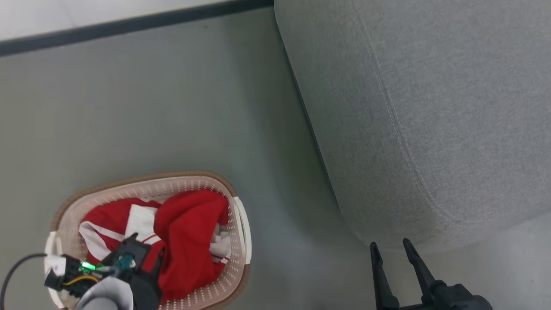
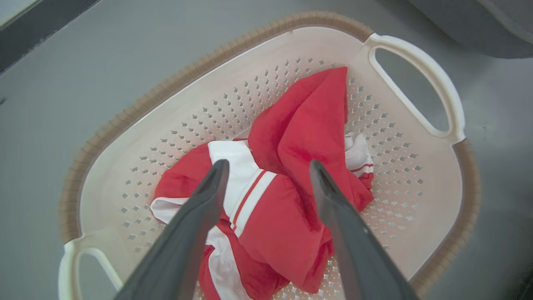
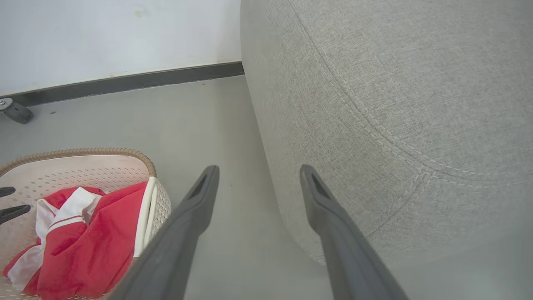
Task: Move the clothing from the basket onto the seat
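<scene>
**Reaching into the basket for the first garment**

We are at the pick-up step. The soft red-and-white fabric clothing (image 2: pixel 300 137) lies heaped in the cream perforated plastic basket (image 2: pixel 166 137) with the brown rim, at seven o'clock in our head view. Our left gripper (image 2: pixel 267 166) hangs over the heap, spread wide and holding nothing. Our right gripper (image 1: pixel 390 245), at five o'clock, is also wide and empty, near the large grey upholstered seat (image 1: pixel 430 107) at two o'clock. Next, we judge, the left gripper must sink into the red fold, pinch it, and lift clear of the rim.
</scene>
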{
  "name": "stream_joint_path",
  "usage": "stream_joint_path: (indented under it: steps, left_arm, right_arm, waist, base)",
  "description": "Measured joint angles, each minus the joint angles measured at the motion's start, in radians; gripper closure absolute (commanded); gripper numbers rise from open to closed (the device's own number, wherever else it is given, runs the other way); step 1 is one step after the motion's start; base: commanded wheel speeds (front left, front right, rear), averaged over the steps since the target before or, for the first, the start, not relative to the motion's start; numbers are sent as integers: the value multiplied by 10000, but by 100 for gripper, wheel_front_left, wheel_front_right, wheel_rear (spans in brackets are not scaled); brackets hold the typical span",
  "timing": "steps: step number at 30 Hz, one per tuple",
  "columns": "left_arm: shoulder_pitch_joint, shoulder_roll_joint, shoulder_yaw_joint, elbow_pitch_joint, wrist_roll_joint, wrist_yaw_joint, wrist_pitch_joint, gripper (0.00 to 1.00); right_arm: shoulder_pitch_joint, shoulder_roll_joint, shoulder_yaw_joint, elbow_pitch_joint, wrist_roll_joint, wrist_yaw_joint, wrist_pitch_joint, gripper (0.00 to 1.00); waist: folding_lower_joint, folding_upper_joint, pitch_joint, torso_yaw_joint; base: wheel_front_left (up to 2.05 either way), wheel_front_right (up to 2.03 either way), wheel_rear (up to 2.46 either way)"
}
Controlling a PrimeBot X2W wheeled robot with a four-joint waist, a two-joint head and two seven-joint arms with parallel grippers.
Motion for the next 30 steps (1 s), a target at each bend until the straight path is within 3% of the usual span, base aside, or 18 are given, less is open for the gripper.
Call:
stream_joint_path:
  steps: [13, 23, 30]
  left_arm:
    - [-1757, -1020, 934, 1904, -1074, 111, 1960, 0]
    - [-2654, -761, 811, 2767, -759, 566, 2790, 0]
    - [-2917, -880, 1007, 3177, -957, 621, 3064, 0]
  right_arm:
    - [-577, 12, 466, -345, 290, -132, 0, 0]
    - [-925, 12, 957, -437, 305, -174, 0, 0]
    - [-924, 10, 957, -518, 552, -174, 0, 0]
  waist:
    - [-1, 1, 1656, -41]
    - [-3, -1, 2294, 247]
    - [-3, -1, 2597, 251]
  base:
    - [0, 0, 0]
    - [0, 0, 0]
    - [0, 0, 0]
